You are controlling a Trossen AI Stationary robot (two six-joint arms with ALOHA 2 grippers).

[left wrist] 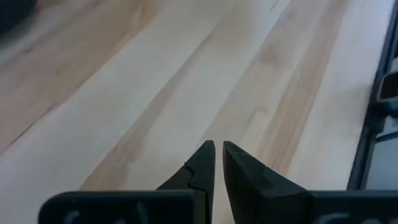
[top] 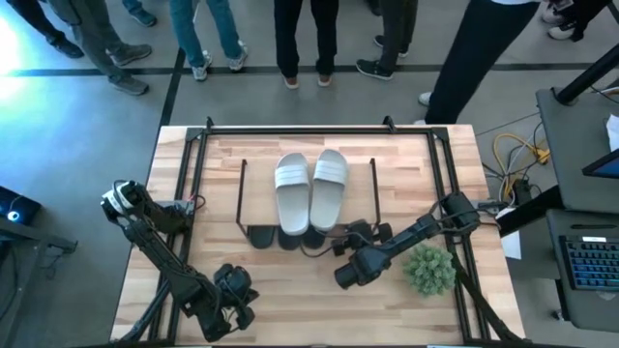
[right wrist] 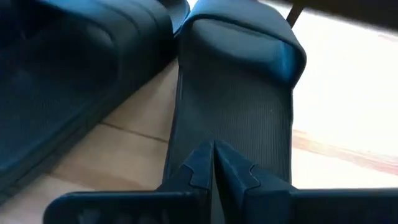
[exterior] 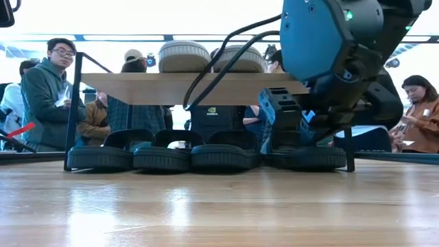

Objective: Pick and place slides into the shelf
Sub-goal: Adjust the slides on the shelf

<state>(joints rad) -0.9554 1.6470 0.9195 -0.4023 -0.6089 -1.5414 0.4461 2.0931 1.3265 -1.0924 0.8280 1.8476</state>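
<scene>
Two ribbed pale slides (top: 310,188) lay on the shelf's (exterior: 171,88) wooden board. The right gripper (right wrist: 214,163), closed and seemingly empty, pressed a matte black slide (right wrist: 239,102) beneath.

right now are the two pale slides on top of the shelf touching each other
Touching. The high view shows the two pale slides side by side on the shelf with their inner edges meeting toward the heels.

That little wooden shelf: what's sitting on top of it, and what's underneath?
On the shelf top lie two pale slides. Underneath stand four black slides in a row; the right pincer and its arm cover part of the fourth.
</scene>
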